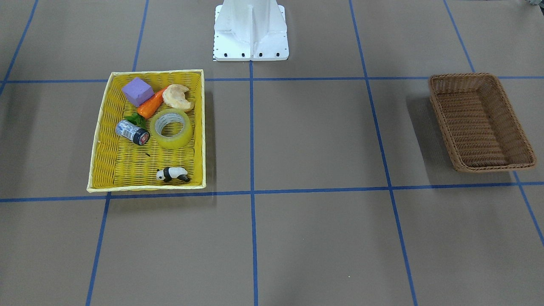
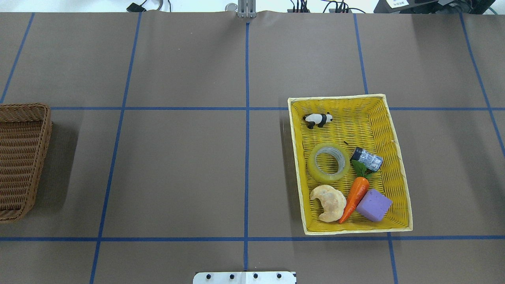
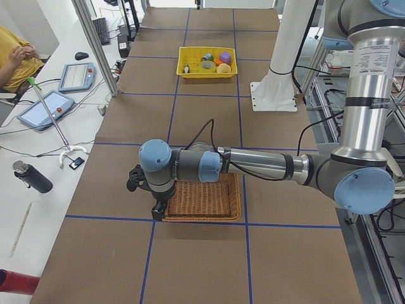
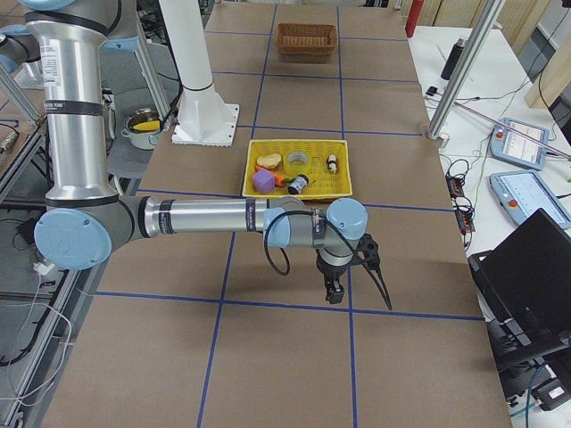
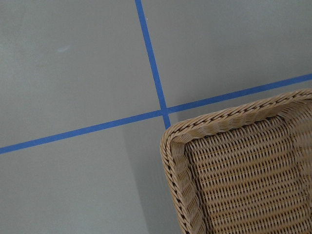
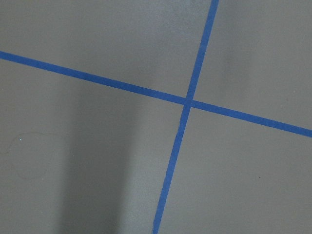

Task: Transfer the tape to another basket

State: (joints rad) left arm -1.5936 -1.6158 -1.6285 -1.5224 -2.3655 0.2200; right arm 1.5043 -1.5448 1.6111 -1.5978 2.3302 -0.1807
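The tape (image 1: pixel 172 140) lies flat in the middle of the yellow basket (image 1: pixel 127 165), and also shows in the overhead view (image 2: pixel 329 178). The brown wicker basket (image 1: pixel 476 123) stands far across the table, holding nothing; its corner fills the left wrist view (image 5: pixel 243 170). My left gripper (image 3: pixel 157 208) hangs over that basket's outer corner. My right gripper (image 4: pixel 332 290) hangs over bare table past the yellow basket (image 4: pixel 339 183). Both grippers show only in the side views, so I cannot tell whether they are open or shut.
In the yellow basket (image 2: pixel 378 118) with the tape lie a small can with a black cap (image 2: pixel 367 158), a carrot (image 2: pixel 354 197), a purple block (image 2: pixel 374 205), a croissant (image 2: pixel 329 202) and a panda figure (image 2: pixel 318 119). The robot's white base (image 1: pixel 250 34) stands between the baskets.
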